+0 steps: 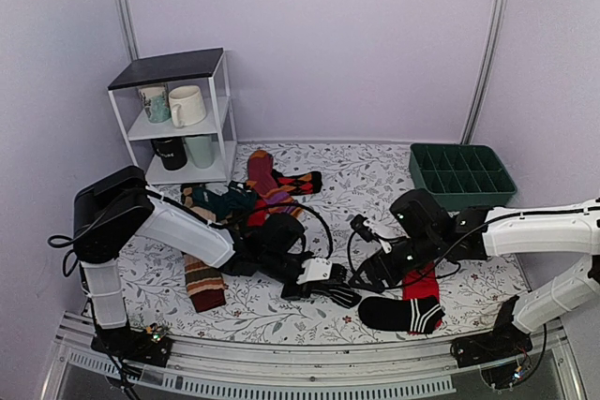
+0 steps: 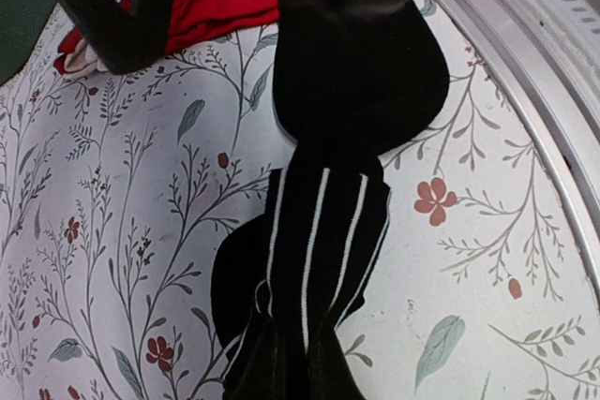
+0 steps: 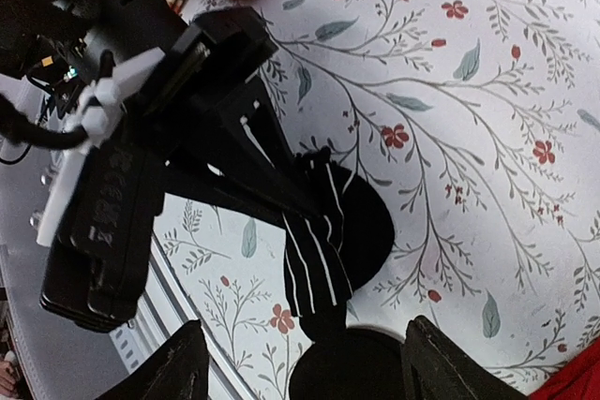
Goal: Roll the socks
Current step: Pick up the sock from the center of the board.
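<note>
A black sock with thin white stripes [image 2: 319,241] lies on the flowered cloth near the front edge, partly bunched. My left gripper [image 2: 291,362] is shut on its near end; from above it shows at the table's middle [image 1: 323,278] with the sock [image 1: 343,294] sticking out to the right. In the right wrist view the same striped sock [image 3: 314,250] runs from the left gripper's fingertips [image 3: 267,180] toward my right gripper [image 3: 309,367], which is open just above it, holding nothing.
A mostly plain black sock with a white-striped end [image 1: 403,313] and a red sock [image 1: 422,283] lie right of the striped one. A sock pile [image 1: 267,185], a brown striped sock [image 1: 203,283], a mug shelf [image 1: 178,110], a green tray [image 1: 461,173]. A metal rail [image 1: 309,362] edges the front.
</note>
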Robot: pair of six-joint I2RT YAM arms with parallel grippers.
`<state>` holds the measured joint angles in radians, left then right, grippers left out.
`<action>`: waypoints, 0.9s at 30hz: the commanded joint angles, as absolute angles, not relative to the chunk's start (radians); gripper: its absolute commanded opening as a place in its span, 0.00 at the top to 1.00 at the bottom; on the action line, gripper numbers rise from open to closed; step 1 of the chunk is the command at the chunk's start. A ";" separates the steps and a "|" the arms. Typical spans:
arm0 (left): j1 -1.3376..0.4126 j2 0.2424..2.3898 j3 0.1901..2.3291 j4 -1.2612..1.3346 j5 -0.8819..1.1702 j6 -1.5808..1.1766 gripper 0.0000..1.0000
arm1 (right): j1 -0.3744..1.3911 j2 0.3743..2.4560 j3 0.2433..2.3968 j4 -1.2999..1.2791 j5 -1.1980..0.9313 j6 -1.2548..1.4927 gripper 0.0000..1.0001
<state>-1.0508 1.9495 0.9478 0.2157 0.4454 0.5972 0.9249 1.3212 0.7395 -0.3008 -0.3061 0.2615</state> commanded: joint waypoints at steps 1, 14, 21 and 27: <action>-1.055 2.016 0.904 0.084 0.439 0.581 1.00 | 0.931 1.328 0.704 -0.327 -0.333 0.241 0.27; -1.053 2.019 0.907 0.080 0.445 0.579 1.00 | 0.930 1.463 0.525 0.194 -0.444 0.205 0.27; -1.049 2.025 0.909 0.078 0.452 0.580 1.00 | 0.931 1.515 0.478 0.313 -0.365 0.217 0.27; -1.048 2.025 0.911 0.077 0.451 0.580 1.00 | 0.930 1.568 0.466 0.410 -0.395 0.224 0.27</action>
<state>-1.0451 1.9549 0.9470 0.2237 0.4629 0.5938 0.9276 1.5341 0.4881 0.2913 -0.3916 0.2211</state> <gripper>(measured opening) 0.030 0.734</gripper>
